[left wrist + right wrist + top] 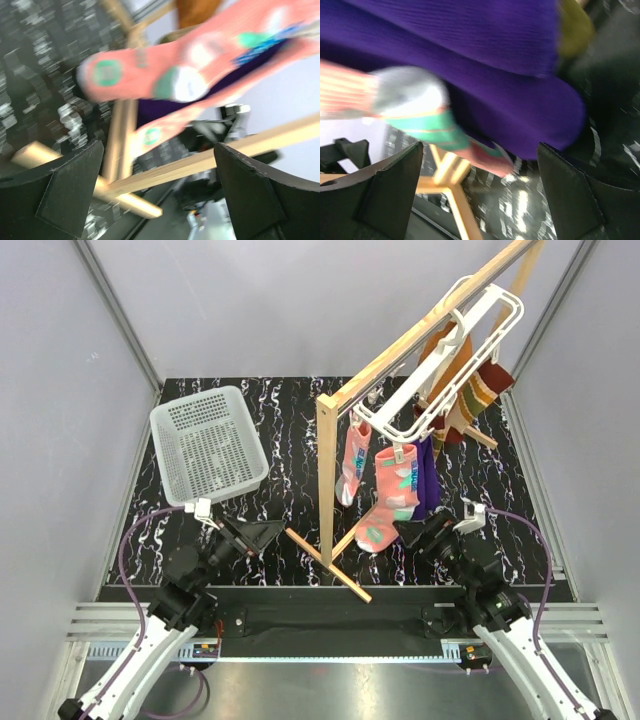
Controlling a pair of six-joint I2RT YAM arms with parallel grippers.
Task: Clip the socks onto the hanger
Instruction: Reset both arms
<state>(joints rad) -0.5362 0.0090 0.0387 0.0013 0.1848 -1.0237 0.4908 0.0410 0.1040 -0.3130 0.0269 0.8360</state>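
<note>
Hanging off the wooden rail stand, the hanger runs its long axis diagonally: near-left end low, far-right end high, roughly parallel to the rail. It's white plastic, a rectangular double-bar frame with small clips dangling under it. Two pink socks hang at the near end, long axis near vertical, cuffs up at the clips, toes down and turned left. They're knit, with teal and white patches. Two tan striped socks hang at the far end, tilted, with brown-orange-green bands; toe direction unclear. Purple cloth hangs just beside the pink pair and looks ribbed in the right wrist view. Orange-brown cloth is further up. White perforated basket sits well left on the black marbled table. Left gripper: jaws wide apart, holding nothing, low near the stand's foot. Right gripper: also fully spread and empty, just beside the lower pink toe; contact can't be told.
</note>
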